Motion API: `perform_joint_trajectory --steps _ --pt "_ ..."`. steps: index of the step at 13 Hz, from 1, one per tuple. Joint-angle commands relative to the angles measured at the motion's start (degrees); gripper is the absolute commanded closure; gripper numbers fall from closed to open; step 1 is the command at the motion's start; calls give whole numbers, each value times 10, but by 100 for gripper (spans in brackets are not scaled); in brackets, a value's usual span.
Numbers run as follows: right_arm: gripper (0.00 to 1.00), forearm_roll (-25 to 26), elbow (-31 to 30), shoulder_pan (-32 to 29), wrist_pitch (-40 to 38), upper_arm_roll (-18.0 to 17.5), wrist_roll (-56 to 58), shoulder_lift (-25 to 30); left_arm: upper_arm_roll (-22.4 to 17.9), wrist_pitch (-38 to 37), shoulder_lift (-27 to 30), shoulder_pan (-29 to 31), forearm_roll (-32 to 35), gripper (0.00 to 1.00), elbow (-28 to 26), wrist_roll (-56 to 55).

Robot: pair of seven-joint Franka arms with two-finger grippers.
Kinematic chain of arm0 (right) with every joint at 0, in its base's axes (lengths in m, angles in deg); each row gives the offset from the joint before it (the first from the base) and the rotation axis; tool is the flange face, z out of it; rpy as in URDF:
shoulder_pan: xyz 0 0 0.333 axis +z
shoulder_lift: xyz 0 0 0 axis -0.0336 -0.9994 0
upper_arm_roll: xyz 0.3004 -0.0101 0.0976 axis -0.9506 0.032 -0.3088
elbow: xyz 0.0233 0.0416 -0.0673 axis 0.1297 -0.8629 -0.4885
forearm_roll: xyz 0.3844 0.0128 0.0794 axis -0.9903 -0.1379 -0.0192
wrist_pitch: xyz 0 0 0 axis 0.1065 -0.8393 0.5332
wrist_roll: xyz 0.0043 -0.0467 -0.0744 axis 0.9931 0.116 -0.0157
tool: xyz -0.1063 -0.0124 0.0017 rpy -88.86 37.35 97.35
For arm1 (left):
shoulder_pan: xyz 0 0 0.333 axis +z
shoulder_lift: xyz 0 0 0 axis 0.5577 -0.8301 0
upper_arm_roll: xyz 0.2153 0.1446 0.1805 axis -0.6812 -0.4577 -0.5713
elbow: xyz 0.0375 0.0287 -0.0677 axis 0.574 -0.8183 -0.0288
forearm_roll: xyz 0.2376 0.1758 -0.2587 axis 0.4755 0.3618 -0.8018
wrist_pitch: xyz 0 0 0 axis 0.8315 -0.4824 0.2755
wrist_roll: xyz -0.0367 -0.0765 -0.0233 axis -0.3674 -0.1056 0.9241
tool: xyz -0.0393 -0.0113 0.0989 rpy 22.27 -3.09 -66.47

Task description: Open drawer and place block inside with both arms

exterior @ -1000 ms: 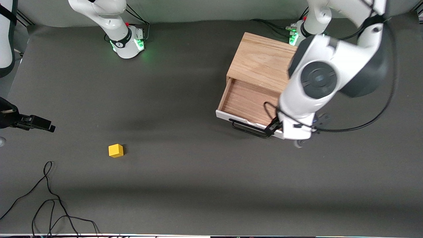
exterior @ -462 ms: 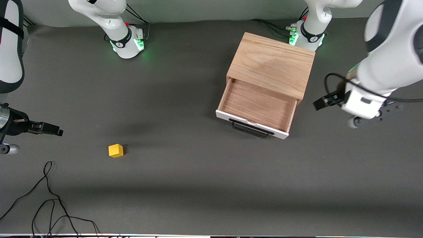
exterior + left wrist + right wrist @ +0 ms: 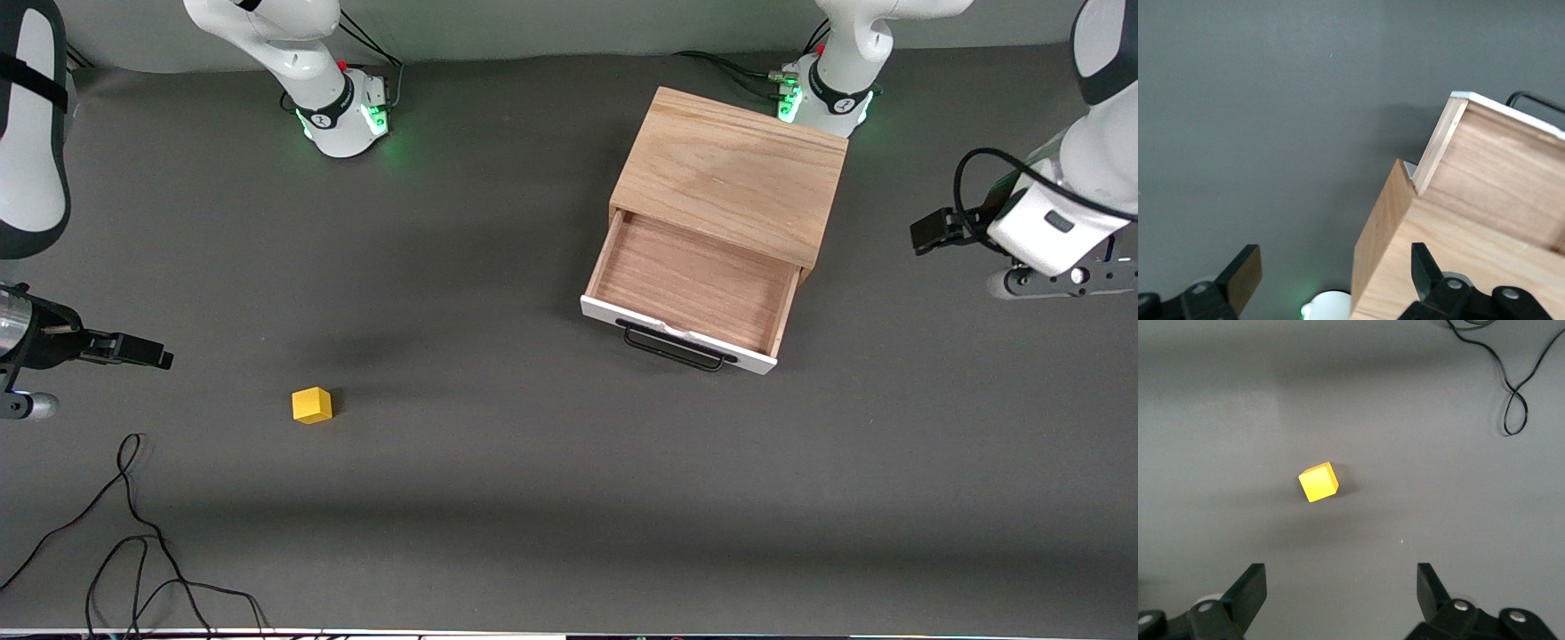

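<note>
On the table the drawer (image 3: pixel 693 289) stands open; only the right wrist view shows right gripper (image 3: pixel 1338 593) spread over block (image 3: pixel 1318 482); left gripper (image 3: pixel 1331 280) spread.

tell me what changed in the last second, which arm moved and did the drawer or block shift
The left gripper let go of the drawer handle and drew away, open, toward the left arm's end of the table. The right gripper, open, edged slightly toward the block. The drawer stayed pulled out and the block stayed on the table.
</note>
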Motion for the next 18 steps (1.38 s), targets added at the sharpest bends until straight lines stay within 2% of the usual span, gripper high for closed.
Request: perform_joint_trajectory --steps 1,6,10,12,15,18 --pt "0 -7 13 0 14 -1 1 -19 4 19 30 36 5 0 -37 47" --pt "0 -7 15 -2 34 -2 15 -36 5 65 20 43 1 0 -33 49" --pt "0 -7 -4 18 52 -6 48 -53 5 82 15 42 0 0 -30 58" --pt "0 0 -34 54 115 -4 48 -71 5 80 12 44 -1 0 -18 61" --pt "0 25 -125 69 279 -4 48 -106 6 77 7 47 -1 0 -14 68" --pt "0 33 -137 88 332 -2 48 -156 11 77 7 57 -1 0 -14 70"
